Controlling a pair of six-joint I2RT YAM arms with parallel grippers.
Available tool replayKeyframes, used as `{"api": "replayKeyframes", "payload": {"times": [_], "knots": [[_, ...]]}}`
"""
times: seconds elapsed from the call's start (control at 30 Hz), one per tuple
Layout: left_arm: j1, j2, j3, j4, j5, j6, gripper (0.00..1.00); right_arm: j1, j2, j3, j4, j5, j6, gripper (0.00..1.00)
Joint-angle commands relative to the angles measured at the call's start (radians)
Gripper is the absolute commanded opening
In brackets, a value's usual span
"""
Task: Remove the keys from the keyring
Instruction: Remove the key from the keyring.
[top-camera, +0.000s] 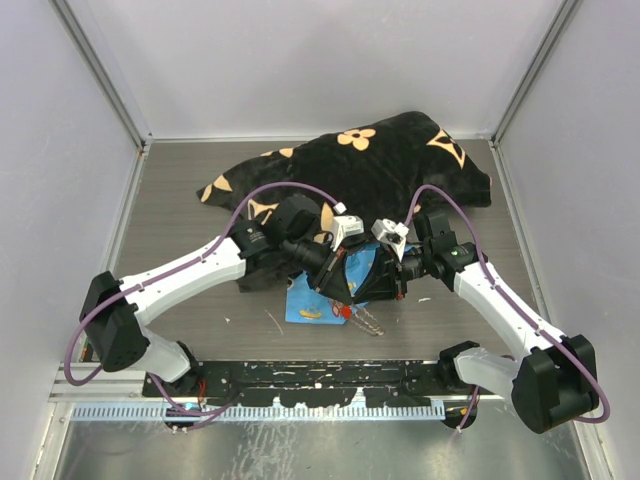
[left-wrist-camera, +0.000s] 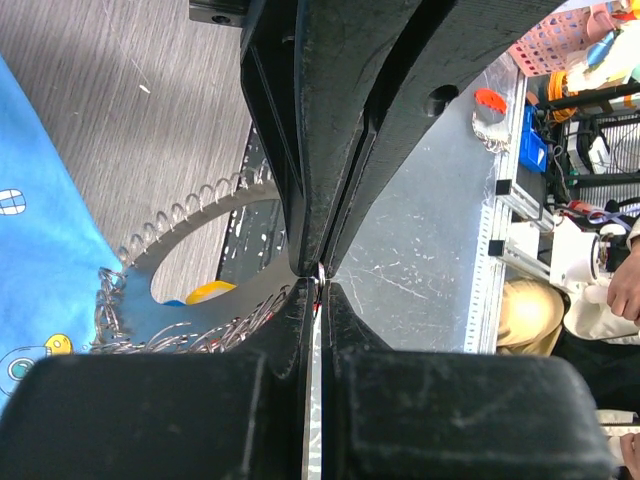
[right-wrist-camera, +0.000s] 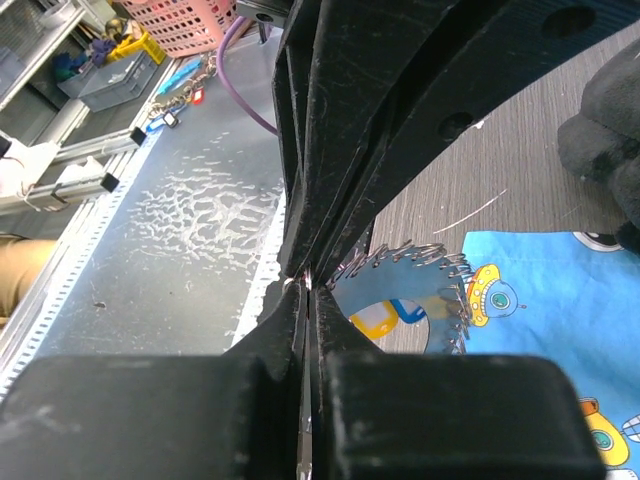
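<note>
the keyring (left-wrist-camera: 190, 208) shows as a finely coiled silver loop just left of my left gripper's fingers. its upper arc curves away behind the left finger, and its lower arc runs right up to the seam between the fingers. inside the loop, close to the fingertips, sits one of the keys (left-wrist-camera: 210, 292), showing an orange-yellow head. the left gripper (left-wrist-camera: 320, 272) has its fingers pressed together with no gap. there is a small glint at the tips, but i cannot tell whether any wire is pinched there.

from the right wrist the keyring (right-wrist-camera: 425, 250) arcs out to the right of the fingers, with the yellow-headed key just beside them. the right gripper (right-wrist-camera: 305, 282) is also closed tight, finger against finger, and the ring's end reaches the seam. i cannot tell if it is caught.

from above, a red key head and some silver wire lie just on the near side of both sets of fingertips. under the ring lies a blue cloth (left-wrist-camera: 40, 180) with cartoon prints, spread on the grey wood-grain table (left-wrist-camera: 130, 80). beyond the fingers on the far side lies a black cushion (top-camera: 380, 165) with tan flower shapes. behind the fingertips in both wrist views runs a scratched metal plate (right-wrist-camera: 190, 220), and past it stands a pink basket (right-wrist-camera: 190, 25).
</note>
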Motion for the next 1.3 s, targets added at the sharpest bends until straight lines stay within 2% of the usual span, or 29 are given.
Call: {"api": "replayKeyframes", "payload": {"times": [0.0,0.07,0.27,0.4,0.57,0.67,0.8,1.13,1.27], "knots": [[0.006,-0.043,0.01,0.075,0.019,-0.018,0.0,0.008,-0.003,0.005,0.032,-0.038,0.015,0.01],[0.006,-0.046,0.006,0.086,0.016,-0.025,0.0,0.008,-0.005,0.006,0.035,-0.044,0.019,0.01],[0.017,-0.113,-0.078,0.222,-0.033,-0.086,0.22,-0.014,-0.013,0.001,0.077,-0.076,0.068,0.01],[0.02,-0.229,-0.215,0.387,-0.127,-0.136,0.39,-0.03,-0.02,-0.001,0.084,-0.097,0.078,0.01],[0.019,-0.401,-0.431,0.696,-0.242,-0.21,0.52,-0.049,-0.022,0.001,0.099,-0.115,0.088,0.01],[0.016,-0.46,-0.555,0.88,-0.311,-0.259,0.52,-0.061,-0.024,0.001,0.1,-0.122,0.091,0.01],[0.012,-0.491,-0.635,0.99,-0.368,-0.272,0.52,-0.065,-0.023,0.0,0.103,-0.123,0.091,0.01],[0.005,-0.382,-0.645,1.155,-0.353,-0.35,0.48,-0.075,-0.026,-0.003,0.107,-0.123,0.093,0.01],[0.005,-0.333,-0.634,1.187,-0.324,-0.387,0.43,-0.075,-0.026,-0.004,0.108,-0.123,0.094,0.01]]}}
